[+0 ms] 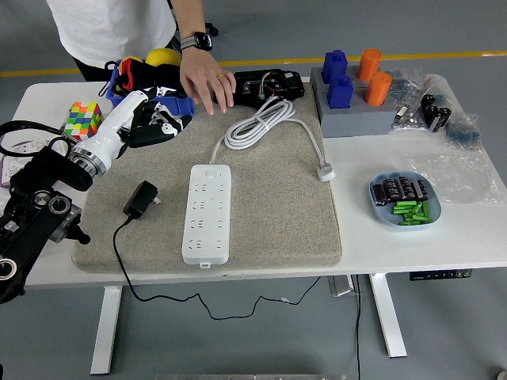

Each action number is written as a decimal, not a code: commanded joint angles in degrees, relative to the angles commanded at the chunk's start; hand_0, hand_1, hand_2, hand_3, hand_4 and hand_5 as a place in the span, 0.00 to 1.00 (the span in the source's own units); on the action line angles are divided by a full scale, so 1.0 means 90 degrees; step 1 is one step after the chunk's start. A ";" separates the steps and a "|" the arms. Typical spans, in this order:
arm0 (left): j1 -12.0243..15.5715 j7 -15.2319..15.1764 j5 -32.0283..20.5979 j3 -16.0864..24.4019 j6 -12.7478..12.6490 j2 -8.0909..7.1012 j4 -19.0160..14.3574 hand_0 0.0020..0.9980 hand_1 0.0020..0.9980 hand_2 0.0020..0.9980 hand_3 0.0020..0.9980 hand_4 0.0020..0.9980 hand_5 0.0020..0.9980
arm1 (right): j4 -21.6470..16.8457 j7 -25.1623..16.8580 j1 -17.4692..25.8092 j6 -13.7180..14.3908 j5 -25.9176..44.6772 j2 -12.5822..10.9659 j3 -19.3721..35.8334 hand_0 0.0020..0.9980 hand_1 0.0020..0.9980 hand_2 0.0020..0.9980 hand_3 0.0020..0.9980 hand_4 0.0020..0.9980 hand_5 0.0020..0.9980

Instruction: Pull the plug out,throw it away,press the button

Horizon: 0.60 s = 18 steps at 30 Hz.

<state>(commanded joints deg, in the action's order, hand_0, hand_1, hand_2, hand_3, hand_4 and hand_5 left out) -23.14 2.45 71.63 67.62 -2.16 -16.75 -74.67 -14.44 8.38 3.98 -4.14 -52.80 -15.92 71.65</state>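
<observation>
At the left, the robot's left hand [150, 119] hung over the far left corner of the grey mat [277, 229], in front of the blue bin [178, 101], its white fingers [164, 120] loosely curled around nothing. The right hand was out of view. The black plug [141, 198] lay loose on the mat just left of the white power strip [207, 214], out of its sockets, cable trailing off the near edge. Judging by that, pulling and discarding looked finished, and with the hand drawn back, so did pressing the button [209, 170] at the strip's far end. Doing it well meant bringing one fingertip straight down on that switch without shoving the strip sideways.

A person's hand [207, 83] rested at the mat's far edge beside a black device [269, 83], close to the robot's path. Right of it, the strip's coiled white cord [261, 127] ran out to its own plug. Further right stood blue and orange blocks [352, 79] and a dish of small parts [404, 199], well clear.
</observation>
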 joint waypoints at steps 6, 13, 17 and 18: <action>0.0688 -0.0227 -0.0214 0.0903 -0.0140 0.0128 -0.0211 0.80 0.82 0.79 0.83 0.73 0.21 | 0.0019 0.0005 0.0063 -0.0004 -0.0026 0.0036 0.0019 0.75 0.68 0.67 0.68 0.76 0.66; 0.1290 -0.0234 -0.0117 0.1528 -0.0093 0.0068 -0.0541 0.79 0.79 0.76 0.82 0.73 0.22 | 0.0030 -0.0005 0.0068 0.0003 -0.0099 0.0104 0.0185 0.75 0.68 0.67 0.68 0.76 0.66; 0.1432 -0.0248 -0.0108 0.1703 -0.0083 -0.0021 -0.0607 0.79 0.79 0.76 0.82 0.73 0.22 | 0.0053 0.0003 -0.0083 -0.0014 -0.0057 0.0116 0.0036 0.75 0.68 0.67 0.68 0.76 0.66; 0.1457 -0.0237 -0.0089 0.1729 -0.0071 -0.0049 -0.0609 0.78 0.79 0.76 0.83 0.73 0.23 | 0.0057 0.0004 -0.0120 -0.0014 -0.0053 0.0112 0.0019 0.75 0.68 0.67 0.68 0.76 0.66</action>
<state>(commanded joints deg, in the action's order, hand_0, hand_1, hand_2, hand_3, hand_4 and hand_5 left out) -10.03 0.31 70.83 83.18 -2.79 -17.19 -80.14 -13.93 8.41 2.89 -4.27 -53.28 -14.91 71.82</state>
